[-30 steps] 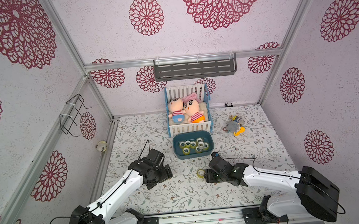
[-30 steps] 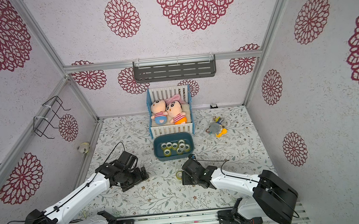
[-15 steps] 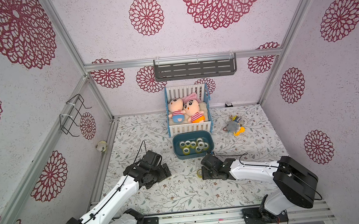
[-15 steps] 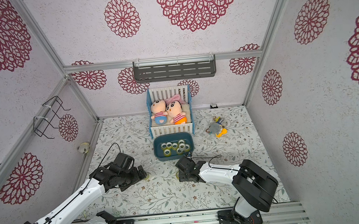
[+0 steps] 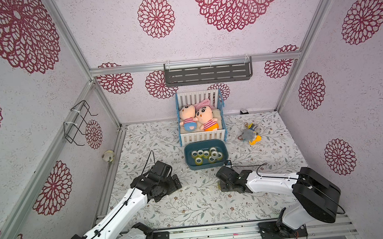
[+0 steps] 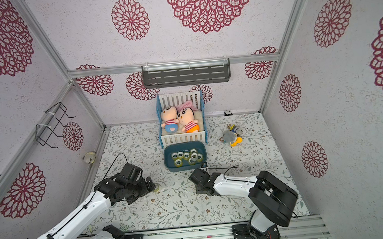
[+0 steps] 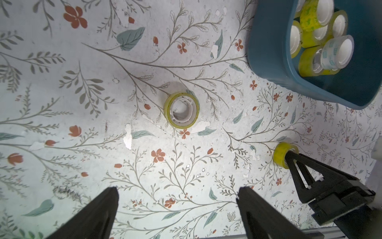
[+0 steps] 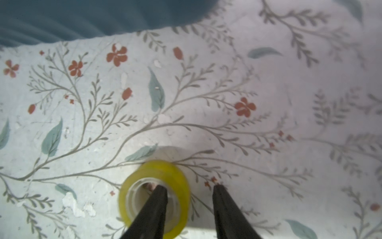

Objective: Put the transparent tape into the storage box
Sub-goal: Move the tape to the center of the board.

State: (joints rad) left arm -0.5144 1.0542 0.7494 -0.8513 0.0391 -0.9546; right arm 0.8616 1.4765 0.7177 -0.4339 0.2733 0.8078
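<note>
Listener: Tape roll (image 8: 163,168), what's it like, and where?
Describer: Glossy, yellow-tinted clear ring on a pale core, flat on the floral mat (image 7: 82,144), near the smooth teal storage box (image 5: 204,166) holding more rolls (image 5: 206,154).
Listener: Claws?
Describer: Right gripper (image 8: 189,186) straddles its wall, one finger inside the core, not yet pinching. Left gripper (image 7: 177,188) is spread wide near a second roll (image 7: 182,124).

Lab test booth dressed as nursery: aluminium frame (image 5: 134,68), wallpapered walls (image 5: 261,40), toy crib (image 5: 202,136).
</note>
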